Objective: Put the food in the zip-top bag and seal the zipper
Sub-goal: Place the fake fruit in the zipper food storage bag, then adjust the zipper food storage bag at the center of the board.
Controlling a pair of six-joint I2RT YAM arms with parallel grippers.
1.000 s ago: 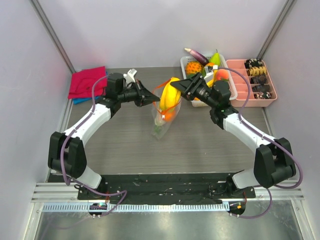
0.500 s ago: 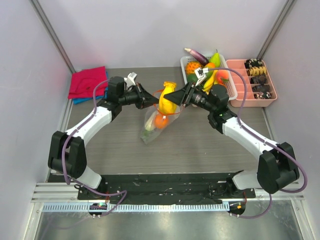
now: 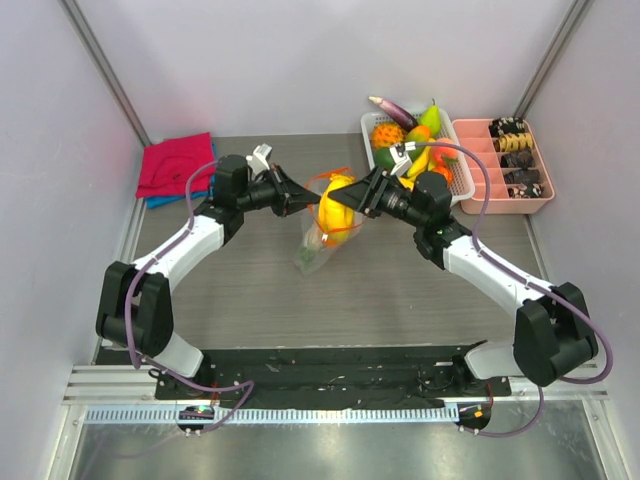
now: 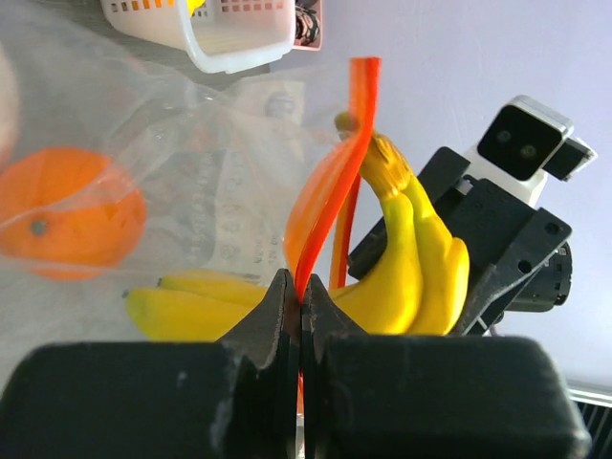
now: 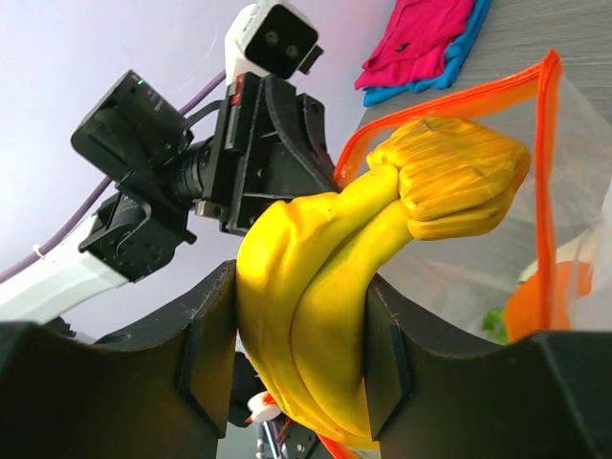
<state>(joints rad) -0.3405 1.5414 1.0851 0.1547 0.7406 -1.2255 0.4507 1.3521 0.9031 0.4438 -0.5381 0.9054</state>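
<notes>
Bananas, a yellow bunch, are sitting clamped between the two fingers of the right gripper; its jaws are standing partly apart, pressing on either side of the fruit. The stem end of the bunch is lying at the open mouth of the zip-top bag, with the zipper looping around it in the right wrist view.

The left gripper is pinching that orange-red strip; its jaws are standing fully closed on it, and the strip is rising straight up from between them. The clear bag is hanging down from this grip, between the two arms and above the table; whether its lower end is touching the surface I cannot tell.

Inside the bag an orange is showing through the crinkled plastic, and a green piece is lying lower down, near the bottom.

More toy produce is piled in the white basket at the far right, with a pink tray just beside it; a red cloth is lying over a blue cloth at the far left, well apart from the bag.
</notes>
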